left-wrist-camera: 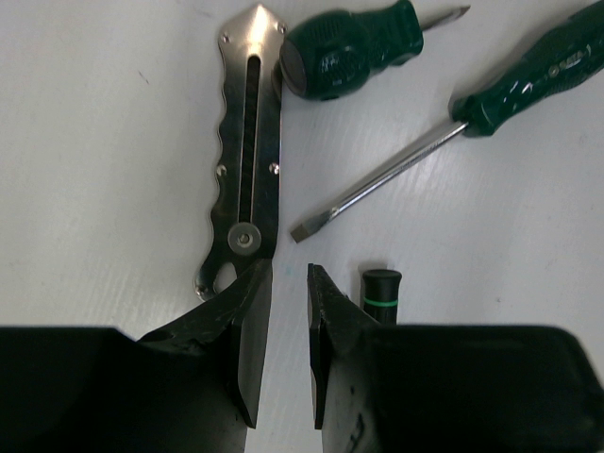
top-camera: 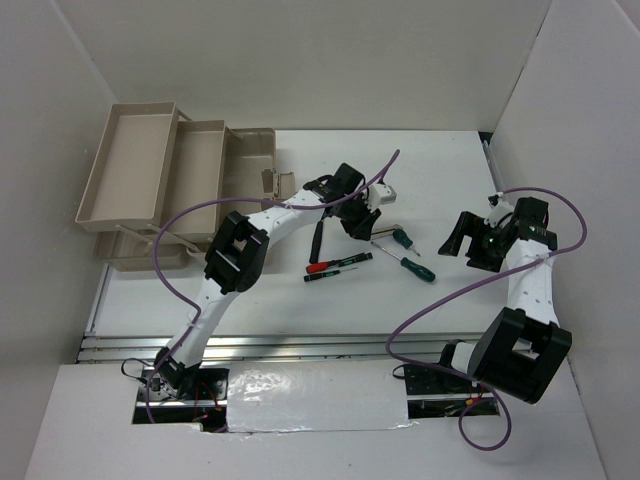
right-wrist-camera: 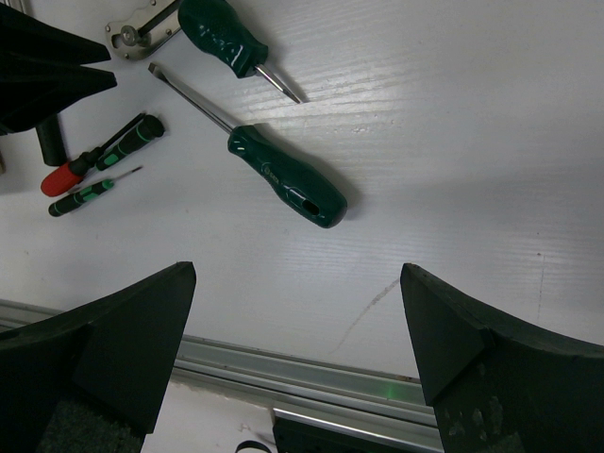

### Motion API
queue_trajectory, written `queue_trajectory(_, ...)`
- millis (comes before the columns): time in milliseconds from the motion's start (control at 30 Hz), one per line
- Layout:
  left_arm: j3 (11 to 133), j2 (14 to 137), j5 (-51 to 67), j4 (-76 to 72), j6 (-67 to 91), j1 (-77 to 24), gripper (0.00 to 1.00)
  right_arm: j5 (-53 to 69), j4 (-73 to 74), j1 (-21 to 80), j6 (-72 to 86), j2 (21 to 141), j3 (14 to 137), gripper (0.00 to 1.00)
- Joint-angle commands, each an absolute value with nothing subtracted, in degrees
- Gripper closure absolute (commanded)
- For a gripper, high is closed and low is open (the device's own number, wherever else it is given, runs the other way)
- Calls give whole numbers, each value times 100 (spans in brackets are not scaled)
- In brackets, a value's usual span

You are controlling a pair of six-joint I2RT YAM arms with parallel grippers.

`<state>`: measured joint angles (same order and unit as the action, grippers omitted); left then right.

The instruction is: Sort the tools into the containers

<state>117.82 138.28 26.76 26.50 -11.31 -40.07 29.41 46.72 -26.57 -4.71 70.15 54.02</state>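
Found from overhead what neither wrist camera caught: the beige toolbox (top-camera: 250,160) opened at the far left of the table (top-camera: 450,180), with two shallow trays (top-camera: 130,165) stepped out beside its deeper base, well apart from everything loose. Caught the left gripper (left-wrist-camera: 290,278) closely only through its own camera: jaws drawn narrow, bare tabletop showing through the gap, nothing grasped, one fingertip (left-wrist-camera: 243,311) overlapping the lower end of the silver metal tool (left-wrist-camera: 231,151). Saw there also a stubby green screwdriver (left-wrist-camera: 347,52), a long green screwdriver (left-wrist-camera: 528,80) with a flat blade, and a black butt (left-wrist-camera: 380,286) with a green ring, the rest hidden. Picked up more from the right wrist: a red-ended screwdriver (right-wrist-camera: 64,176) and two slim green-and-black screwdrivers (right-wrist-camera: 90,192) lying side by side. Counted five screwdrivers, one silver tool, and one black handle (top-camera: 315,242), its head not made out. Found the right gripper (right-wrist-camera: 297,274) spread wide and empty, near the long green screwdriver.
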Motion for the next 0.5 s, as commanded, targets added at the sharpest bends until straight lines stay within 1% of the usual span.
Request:
queue_trajectory(0,12120,13957,2733,2347,-1002,-4052,65,3067,4632,-2672,-439,7066,5695,3)
queue_trajectory(133,12173,14036,2733,2338,-1019,-4078,66,3076,4632,-2672,-457,7093,5687,3)
queue_trajectory(267,12295,14159,2689,2347,-1011,-4113,69,3085,4632,-2663,-475,7119,5687,3)
queue_trajectory(467,12296,14229,2628,2338,-1028,-4148,71,3102,4650,-2663,-483,7172,5722,3)
